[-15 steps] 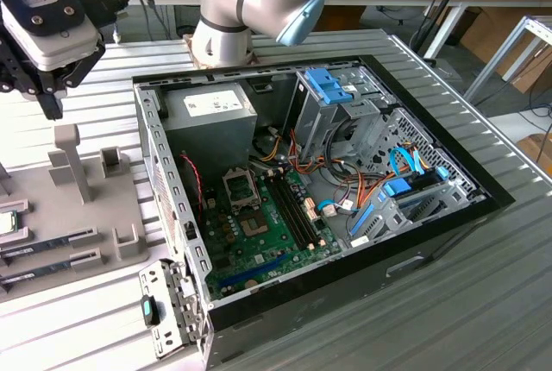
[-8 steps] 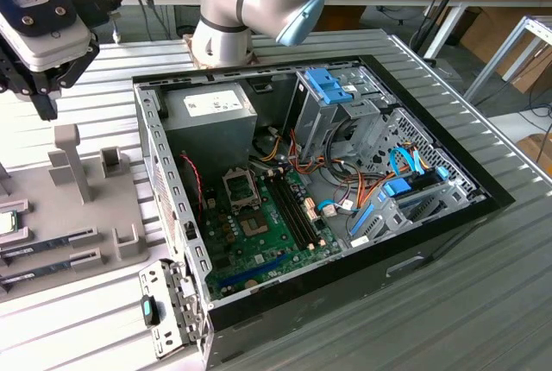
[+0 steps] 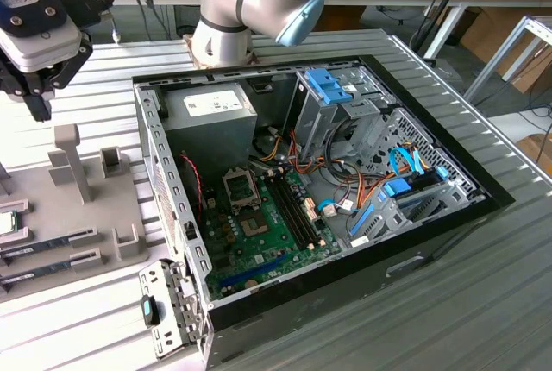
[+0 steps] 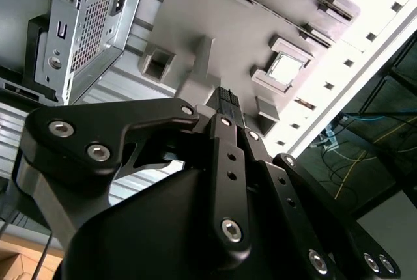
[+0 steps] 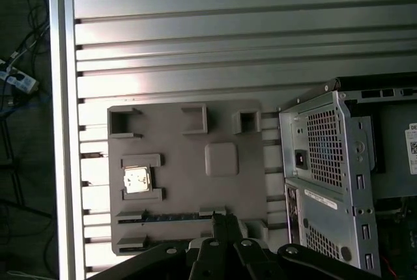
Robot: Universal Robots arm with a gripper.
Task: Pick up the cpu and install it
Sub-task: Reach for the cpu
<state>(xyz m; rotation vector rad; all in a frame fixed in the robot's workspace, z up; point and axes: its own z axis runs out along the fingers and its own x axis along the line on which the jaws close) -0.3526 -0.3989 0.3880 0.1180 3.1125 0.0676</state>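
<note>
No grasp yet: hovering above the tray (image 5: 189, 156) with end effector (image 5: 221, 217) closed and empty, seemingly at the pickup's reach stage, cpu (image 5: 137, 180) seated in a tray pocket.

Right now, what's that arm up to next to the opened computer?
A robot arm's gripper hangs above a grey parts tray beside the open computer case, its fingers closed on nothing. The cpu, a small silver square, lies in its pocket on the tray, not yet picked up. The socket on the green motherboard inside the case looks empty.
</note>
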